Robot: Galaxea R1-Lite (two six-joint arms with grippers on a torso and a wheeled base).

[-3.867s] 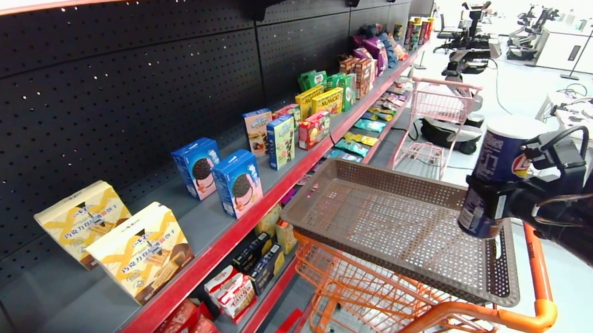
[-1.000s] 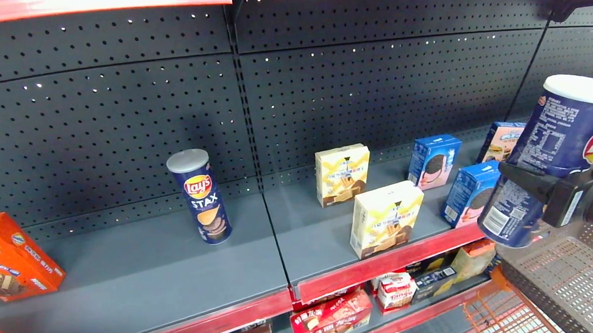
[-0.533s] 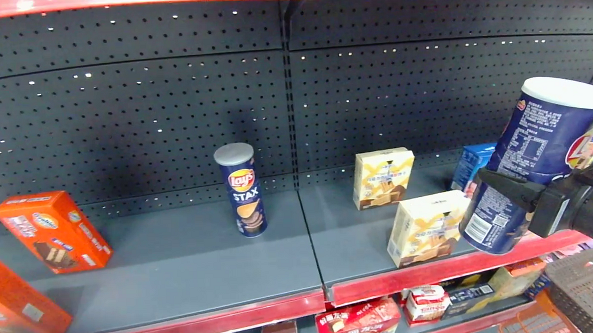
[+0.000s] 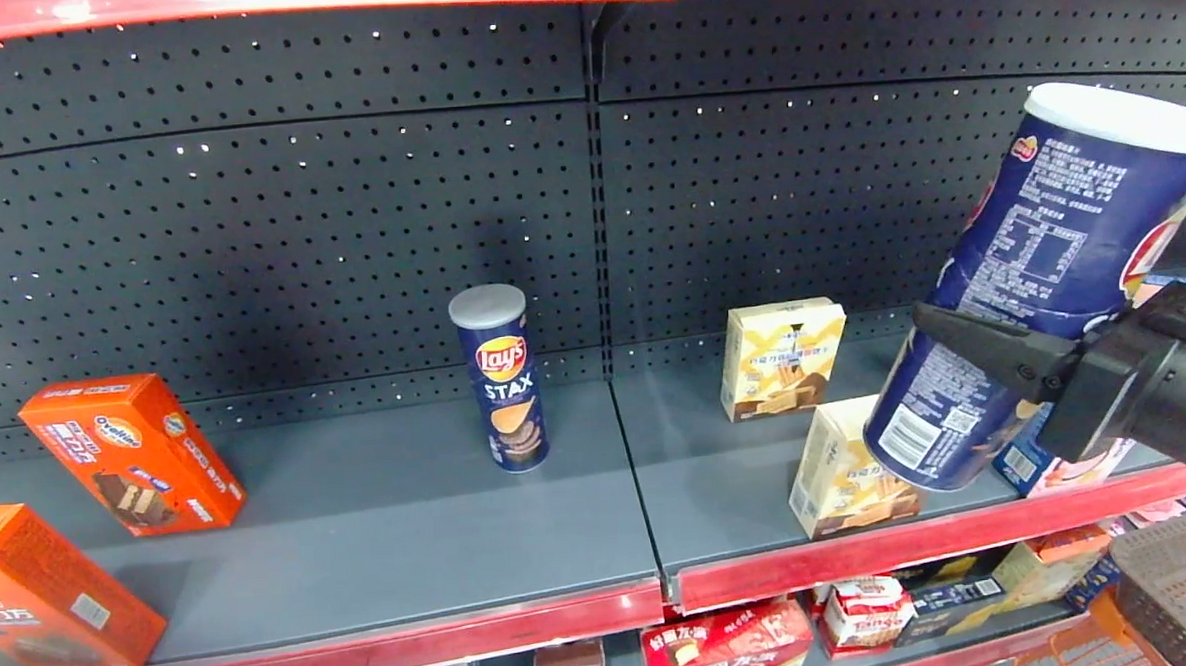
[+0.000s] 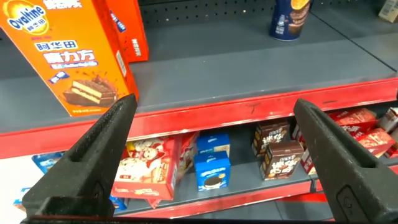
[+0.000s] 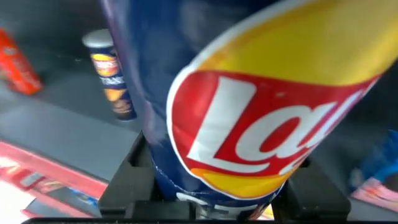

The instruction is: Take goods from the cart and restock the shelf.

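Head view: we see our right pincer (image 4: 999, 355) clamped on a tilted blue can (image 4: 1050, 243) over the shelf (image 4: 362, 543) front edge, right end; a second can (image 4: 503, 377) stands mid-shelf. Our left pincer (image 5: 211, 149) gapes wide.

The left end effector (image 5: 211, 152) has matte black, grainy, wedge-shaped fingers (image 5: 93, 162).

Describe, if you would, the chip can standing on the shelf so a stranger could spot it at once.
Find the grey shelf with the red edge under the black pegboard. Near its middle stands a dark blue can with a grey lid, the only round tube between orange boxes and yellow boxes.
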